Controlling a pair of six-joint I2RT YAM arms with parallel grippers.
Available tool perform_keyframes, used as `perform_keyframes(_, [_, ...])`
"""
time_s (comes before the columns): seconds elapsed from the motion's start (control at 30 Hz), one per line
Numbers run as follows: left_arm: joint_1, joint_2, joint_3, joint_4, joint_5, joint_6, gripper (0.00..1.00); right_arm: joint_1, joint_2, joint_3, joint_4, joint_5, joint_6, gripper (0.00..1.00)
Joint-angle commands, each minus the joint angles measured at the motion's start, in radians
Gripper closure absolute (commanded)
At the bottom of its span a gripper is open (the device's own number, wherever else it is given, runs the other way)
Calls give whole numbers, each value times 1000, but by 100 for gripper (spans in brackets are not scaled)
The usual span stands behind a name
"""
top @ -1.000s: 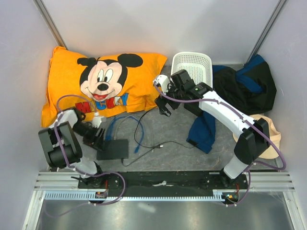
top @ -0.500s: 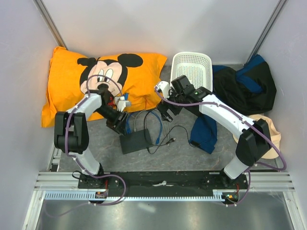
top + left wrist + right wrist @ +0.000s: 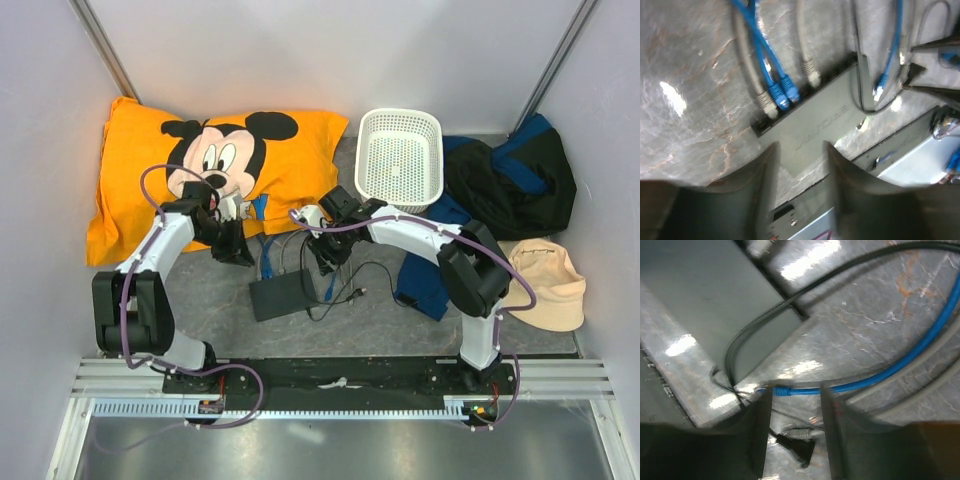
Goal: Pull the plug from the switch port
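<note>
Along the switch port [image 3: 830, 112] sit four plugs [image 3: 779, 95]; left claw [image 3: 800, 150] and right claw [image 3: 796, 392] gape.

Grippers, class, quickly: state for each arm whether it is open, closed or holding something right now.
Left gripper: open, holding nothing.
Right gripper: open, holding nothing.
</note>
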State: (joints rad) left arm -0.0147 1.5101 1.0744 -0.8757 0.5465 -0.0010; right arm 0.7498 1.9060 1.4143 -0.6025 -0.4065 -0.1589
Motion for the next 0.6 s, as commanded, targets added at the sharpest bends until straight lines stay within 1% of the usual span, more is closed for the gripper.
perform_keyframes(0.0, [12, -189, -164, 145, -76, -278, 98, 5, 25, 14, 53, 130, 97, 75])
perform_keyframes(0.03, [10, -223, -209, 180, -65, -363, 98, 5, 34, 18, 53, 141, 99, 82])
perform_keyframes(0.07, [6, -247, -285, 205, -48, -410, 98, 5, 56, 21, 53, 150, 99, 85])
perform_keyframes(0.13, [-16, -274, -341, 251, -63, -540, 98, 13, 76, 32, 56, 156, 93, 84])
perform_keyframes(0.2, [-30, -283, -372, 253, -150, -591, 98, 29, 90, 40, 69, 169, 79, 84])
perform_keyframes(0.23, [-30, -315, -376, 239, -201, -628, 98, 39, 93, 47, 76, 184, 79, 83])
perform_keyframes(0.27, [-30, -329, -376, 221, -274, -645, 98, 43, 102, 51, 81, 192, 79, 82])
perform_keyframes(0.33, [-30, -350, -380, 164, -331, -689, 98, 57, 114, 57, 89, 201, 81, 80])
perform_keyframes(0.4, [-16, -350, -381, 133, -381, -703, 98, 63, 131, 60, 93, 193, 82, 79])
perform_keyframes(0.5, [42, -337, -424, 116, -390, -714, 98, 65, 154, 77, 102, 189, 91, 78])
perform_keyframes(0.57, [48, -318, -453, 142, -369, -718, 98, 65, 183, 100, 102, 181, 90, 77])
